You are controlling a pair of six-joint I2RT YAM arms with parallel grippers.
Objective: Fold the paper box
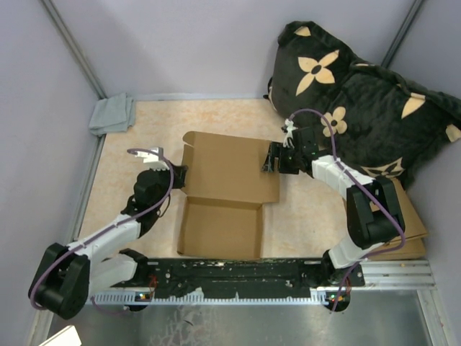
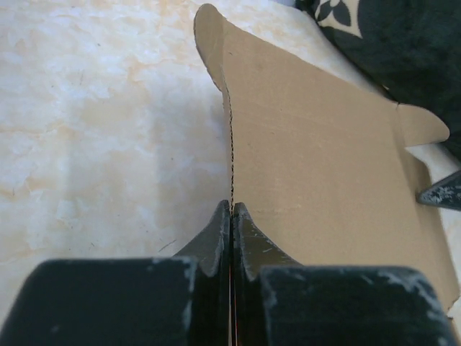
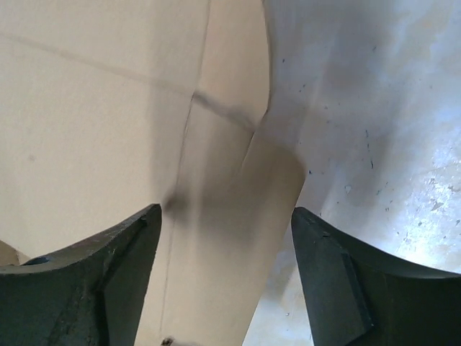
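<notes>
Mid-table on the beige top [image 1: 122, 166], your plain brown corrugated paper box [image 1: 227, 180] sits half-formed: judge it light, stiff in the panels, springy at the creases, best taken by flap edges. Your left gripper [image 2: 231, 216] pinches its left edge; your right gripper [image 3: 227, 213] stands spread astride the right flap.

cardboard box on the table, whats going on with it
Two robot arms are working on a brown cardboard box lying partly folded on the table. The left gripper is shut on the box's left edge, pinching the cardboard between its fingers. The right gripper is open at the opposite side, with a flap of the box between its fingers but not clamped. The box is not closed up yet.
</notes>
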